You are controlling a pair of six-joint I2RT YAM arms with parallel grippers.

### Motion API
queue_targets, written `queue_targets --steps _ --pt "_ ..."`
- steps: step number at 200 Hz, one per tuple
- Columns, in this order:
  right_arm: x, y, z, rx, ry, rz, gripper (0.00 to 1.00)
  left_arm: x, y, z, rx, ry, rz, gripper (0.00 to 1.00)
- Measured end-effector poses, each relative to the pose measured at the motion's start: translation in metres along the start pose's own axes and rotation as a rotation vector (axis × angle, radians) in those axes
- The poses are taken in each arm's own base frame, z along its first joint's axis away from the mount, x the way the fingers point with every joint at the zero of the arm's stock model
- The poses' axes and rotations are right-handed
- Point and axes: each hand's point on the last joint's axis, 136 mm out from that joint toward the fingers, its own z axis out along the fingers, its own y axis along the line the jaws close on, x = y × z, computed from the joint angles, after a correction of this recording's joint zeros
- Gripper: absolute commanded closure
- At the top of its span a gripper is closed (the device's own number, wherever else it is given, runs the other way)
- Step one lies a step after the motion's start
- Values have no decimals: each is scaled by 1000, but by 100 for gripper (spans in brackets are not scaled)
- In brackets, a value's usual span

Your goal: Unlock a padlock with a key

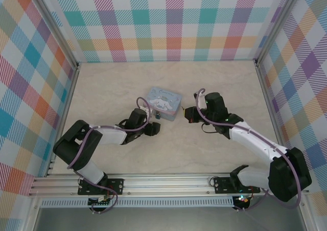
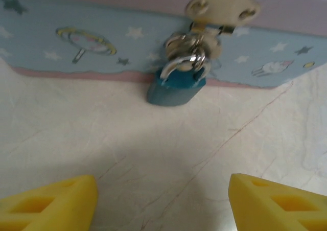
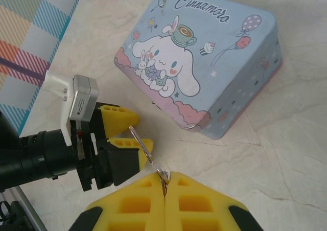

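Note:
The small blue padlock (image 2: 176,90) hangs by its silvery shackle (image 2: 186,62) from the clasp on the side of the pale blue cartoon tin (image 2: 66,42), with its body touching the table. My left gripper (image 2: 162,205) is open a short way in front of the padlock, with bare table between its yellow fingers (image 2: 51,205). From above, the padlock (image 1: 158,116) sits at the tin's (image 1: 163,102) near edge and the left gripper (image 1: 153,128) is just below it. My right gripper (image 3: 165,182) is shut on the key (image 3: 145,149), whose thin blade sticks out towards the left gripper (image 3: 127,131).
The tin (image 3: 204,62) lies near the middle of the pale marble-patterned table (image 1: 112,88). The right gripper (image 1: 189,116) hovers just right of the tin's near corner. Checked walls (image 1: 173,21) enclose the table on three sides, and a metal rail (image 1: 163,182) runs along the near edge.

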Motion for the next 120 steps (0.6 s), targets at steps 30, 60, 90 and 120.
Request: queue_targets --steps 30,60,90,120 --pt "4 -3 -5 15 -3 2 94 -4 0 9 -42 -16 19 31" --pt "10 -8 -6 32 3 6 94 -9 0 14 -66 -30 26 31" --pt "10 -9 -7 39 1 6 94 -15 1 20 -78 -47 25 32" --pt "11 -10 -7 42 6 8 94 -20 1 25 -86 -59 25 36"
